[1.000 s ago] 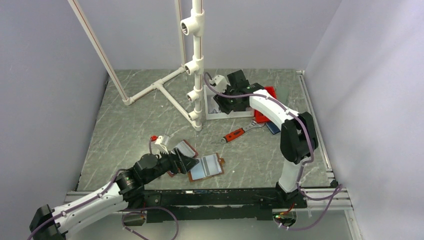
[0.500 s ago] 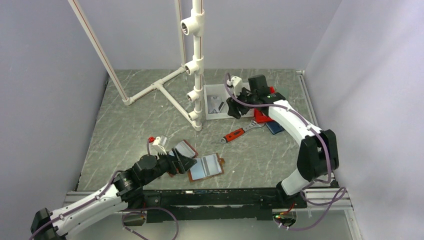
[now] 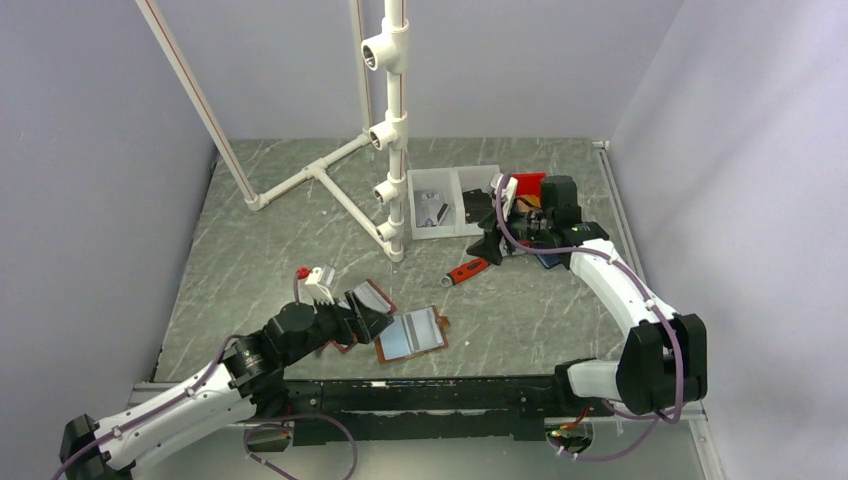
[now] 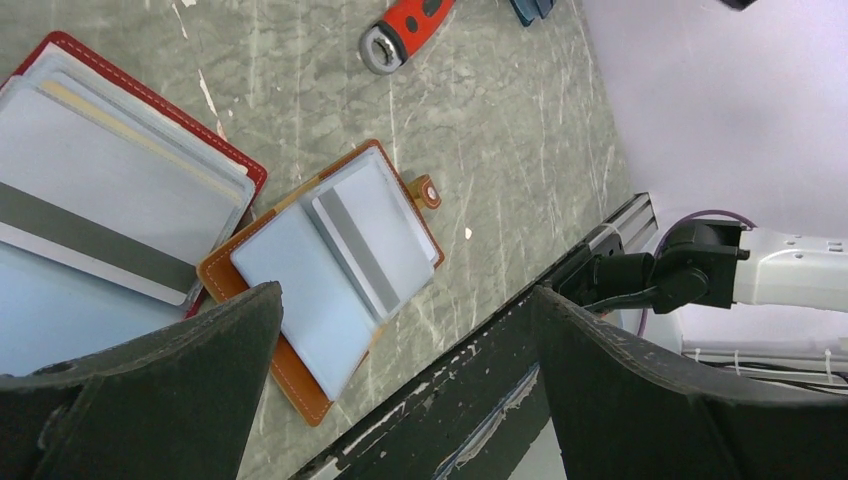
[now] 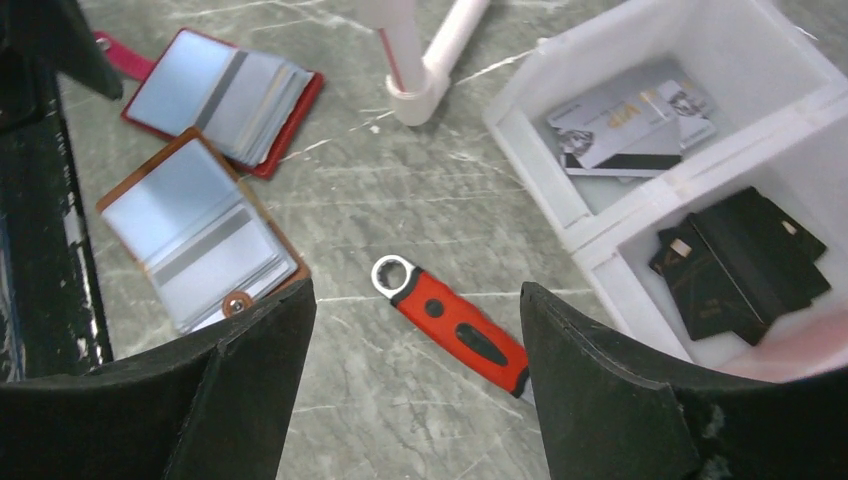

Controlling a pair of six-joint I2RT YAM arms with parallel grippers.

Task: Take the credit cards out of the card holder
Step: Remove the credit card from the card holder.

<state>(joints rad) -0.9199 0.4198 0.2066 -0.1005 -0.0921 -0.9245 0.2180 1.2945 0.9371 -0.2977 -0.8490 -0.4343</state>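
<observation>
Brown holder (image 4: 330,280): tan leather with a snap tab, lying open flat on the table (image 3: 280,240), nearer the arm bases and left of the wrench (image 3: 468,270). Its clear sleeves hold pale cards, one showing a grey stripe.
Red holder (image 4: 110,190): also open, farther left of the wrench, sleeves fanned and filled with cards.
Tray (image 5: 680,180): white, beyond the wrench. Two loose cards (image 5: 630,125) lie in its left compartment and black cards (image 5: 740,262) in its right.
Left gripper (image 4: 400,400): jaws spread wide, nothing held, low by the red holder.
Right gripper (image 5: 415,390): jaws well apart, empty, above the wrench.
</observation>
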